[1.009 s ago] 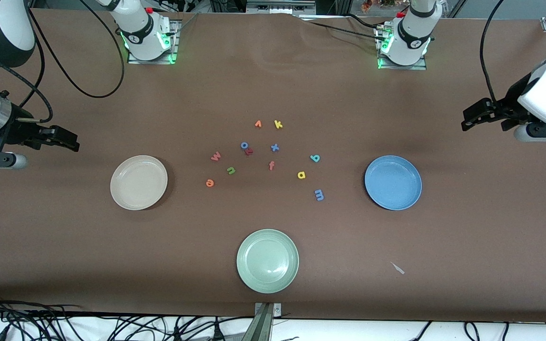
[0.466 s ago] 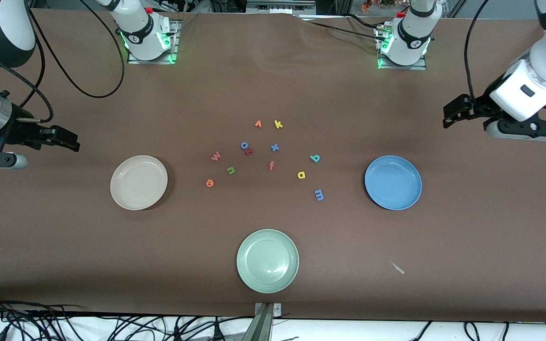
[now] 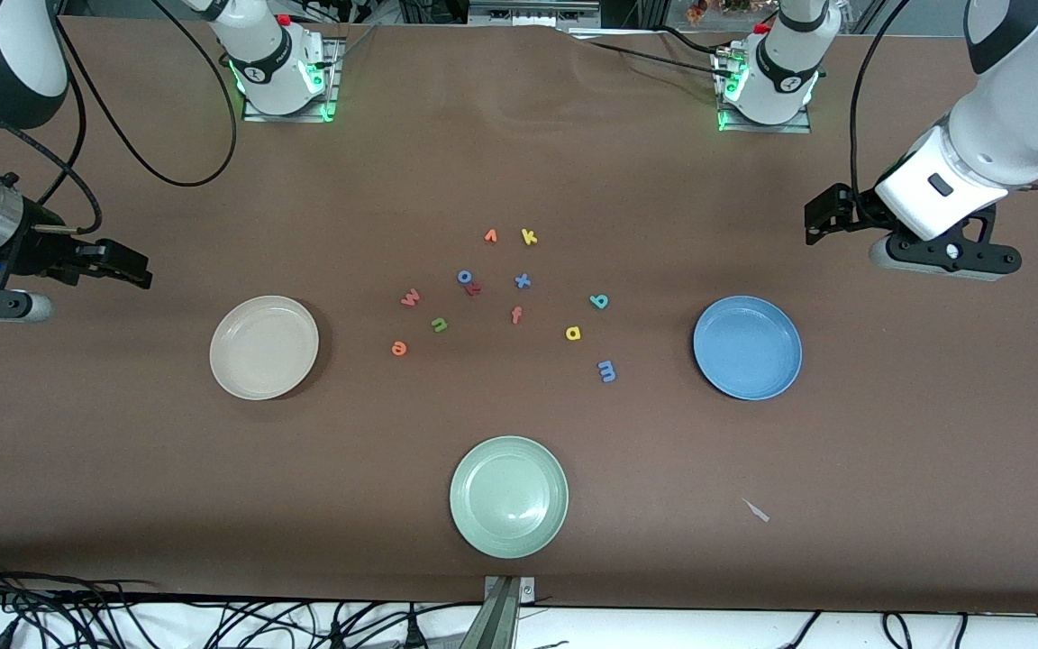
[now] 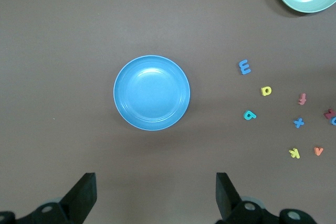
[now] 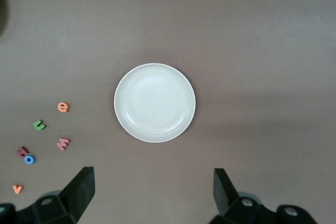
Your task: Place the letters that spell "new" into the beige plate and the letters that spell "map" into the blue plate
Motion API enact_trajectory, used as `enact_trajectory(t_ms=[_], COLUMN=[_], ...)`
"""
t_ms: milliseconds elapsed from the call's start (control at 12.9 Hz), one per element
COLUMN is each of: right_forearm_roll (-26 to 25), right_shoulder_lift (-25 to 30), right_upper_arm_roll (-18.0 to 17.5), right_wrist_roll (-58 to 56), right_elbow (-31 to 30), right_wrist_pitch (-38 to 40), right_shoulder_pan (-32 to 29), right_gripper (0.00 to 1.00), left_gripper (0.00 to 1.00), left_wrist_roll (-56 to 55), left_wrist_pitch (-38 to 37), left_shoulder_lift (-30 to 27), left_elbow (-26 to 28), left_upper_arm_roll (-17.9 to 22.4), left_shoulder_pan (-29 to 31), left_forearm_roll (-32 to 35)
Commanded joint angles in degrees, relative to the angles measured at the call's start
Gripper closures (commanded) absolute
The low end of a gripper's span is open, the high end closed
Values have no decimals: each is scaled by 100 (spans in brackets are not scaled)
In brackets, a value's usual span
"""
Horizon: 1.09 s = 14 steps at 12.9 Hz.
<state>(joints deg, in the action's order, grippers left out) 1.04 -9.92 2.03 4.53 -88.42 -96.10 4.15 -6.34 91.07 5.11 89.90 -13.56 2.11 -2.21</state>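
The beige plate (image 3: 264, 347) lies toward the right arm's end of the table, the blue plate (image 3: 747, 347) toward the left arm's end. Between them lie the pinkish-red "w" (image 3: 410, 297), green "n" (image 3: 439, 324) and orange "e" (image 3: 399, 347) nearer the beige plate. The teal "p" (image 3: 599, 301), yellow "a" (image 3: 573, 333) and blue "m" (image 3: 606, 370) lie nearer the blue plate. My left gripper (image 3: 814, 221) hangs open and empty over bare table beside the blue plate (image 4: 151, 92). My right gripper (image 3: 136, 269) waits open and empty beside the beige plate (image 5: 155, 103).
A pale green plate (image 3: 508, 496) sits near the table's front edge. Other loose letters lie in the middle: blue "o" (image 3: 465, 277), blue "x" (image 3: 523, 280), orange-red "f" (image 3: 516, 315), yellow "k" (image 3: 529, 237), orange "v" (image 3: 490, 236). A paper scrap (image 3: 757, 510) lies near the front.
The left arm has swung in from the table's end toward the blue plate, gripper still open. The right arm and all letters have stayed put.
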Motion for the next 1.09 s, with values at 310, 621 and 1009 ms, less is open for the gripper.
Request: enact_trajectory(t_ms=[310,621,1009], right_forearm_roll=[19,19,19], right_shoulder_lift=[-2,-2,-2], right_upper_arm_roll=[-9,-9,-9], right_wrist_roll=[-39,-39,-39], right_elbow=[45,45,45], right_wrist_pitch=[21,21,12], right_shoulder_pan=[-29,-29,-29], right_gripper=[0,0,0], left_gripper=[0,0,0], left_wrist_roll=[36,168,168], left_wrist_pitch=[-160,-406,-406], left_shoulder_lift=[86,69,78], left_elbow=[-228,-342,-403], left_upper_arm_roll=[-23,-23,-23], left_shoulder_pan=[-70,-61,-88], left_forearm_roll=[362,371,353])
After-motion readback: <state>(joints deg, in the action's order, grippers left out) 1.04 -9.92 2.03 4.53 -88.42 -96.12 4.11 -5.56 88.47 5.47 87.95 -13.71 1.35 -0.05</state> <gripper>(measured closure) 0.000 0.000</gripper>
